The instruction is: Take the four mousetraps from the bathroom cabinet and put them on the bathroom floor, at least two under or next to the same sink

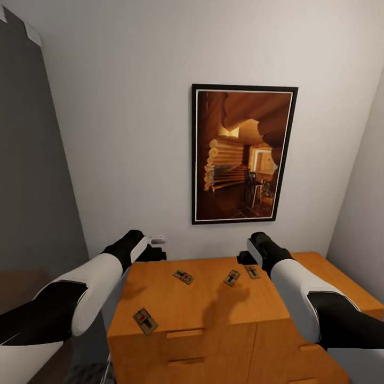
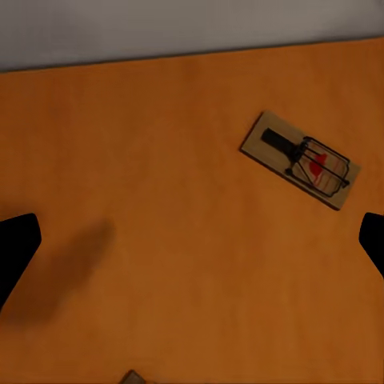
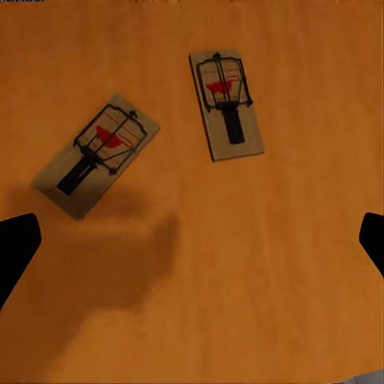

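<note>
The orange-brown cabinet (image 1: pixel 213 306) stands against the white wall, with several mousetraps lying flat on its top. One mousetrap (image 1: pixel 145 321) is near the front left edge, and another (image 1: pixel 183 277) sits mid-top. Two more (image 1: pixel 231 278) (image 1: pixel 252 271) lie close together to the right. My left gripper (image 1: pixel 156 250) hovers open above the back left corner. In the left wrist view, a trap (image 2: pixel 300 159) lies ahead of that gripper (image 2: pixel 192 244). My right gripper (image 1: pixel 245 258) hangs open over the pair, which the right wrist view shows as one trap (image 3: pixel 96 154) and a second (image 3: pixel 227 104). A small patch of the bathroom floor shows beside the cabinet, and the sink is out of view.
A black-framed picture (image 1: pixel 242 154) hangs on the wall above the cabinet. A tall grey panel (image 1: pixel 32 160) closes the left side, and a white wall (image 1: pixel 362 202) the right. Drawer fronts with bar handles (image 1: pixel 184 333) face me.
</note>
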{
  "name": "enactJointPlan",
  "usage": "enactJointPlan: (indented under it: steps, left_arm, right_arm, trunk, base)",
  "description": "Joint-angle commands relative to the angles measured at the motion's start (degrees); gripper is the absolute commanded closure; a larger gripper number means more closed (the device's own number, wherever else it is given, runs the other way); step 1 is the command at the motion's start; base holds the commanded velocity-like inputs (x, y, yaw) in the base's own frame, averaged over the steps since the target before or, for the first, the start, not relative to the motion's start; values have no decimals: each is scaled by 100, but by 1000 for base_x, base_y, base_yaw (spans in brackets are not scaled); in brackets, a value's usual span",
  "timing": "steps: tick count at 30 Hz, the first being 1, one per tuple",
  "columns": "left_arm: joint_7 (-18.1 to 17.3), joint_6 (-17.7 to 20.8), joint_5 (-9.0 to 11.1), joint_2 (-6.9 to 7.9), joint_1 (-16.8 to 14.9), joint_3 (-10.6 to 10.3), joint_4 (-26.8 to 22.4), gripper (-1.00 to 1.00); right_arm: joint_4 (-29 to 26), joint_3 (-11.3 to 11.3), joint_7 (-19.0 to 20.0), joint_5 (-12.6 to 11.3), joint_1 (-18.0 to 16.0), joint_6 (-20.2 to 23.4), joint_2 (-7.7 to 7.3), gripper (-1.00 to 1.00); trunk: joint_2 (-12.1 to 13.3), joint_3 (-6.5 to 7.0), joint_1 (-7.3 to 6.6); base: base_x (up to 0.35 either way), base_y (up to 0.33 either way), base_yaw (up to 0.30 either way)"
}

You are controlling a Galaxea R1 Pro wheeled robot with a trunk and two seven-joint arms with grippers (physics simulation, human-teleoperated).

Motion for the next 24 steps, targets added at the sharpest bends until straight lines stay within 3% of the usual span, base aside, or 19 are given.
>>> enactJointPlan:
  steps: [1, 24]
  left_arm:
    - [15, 23, 55, 3, -1, -48, -8, -100]
    - [15, 19, 63, -4, -2, -48, 84, -100]
  right_arm:
    - [-7, -25, -3, 33, 0, 17, -1, -100]
    - [27, -25, -3, 25, 0, -59, -29, -100]
  trunk:
    - [-5, -3, 3]
    - [-5, -3, 3]
  base:
    - [48, 0, 0]
    - [10, 0, 0]
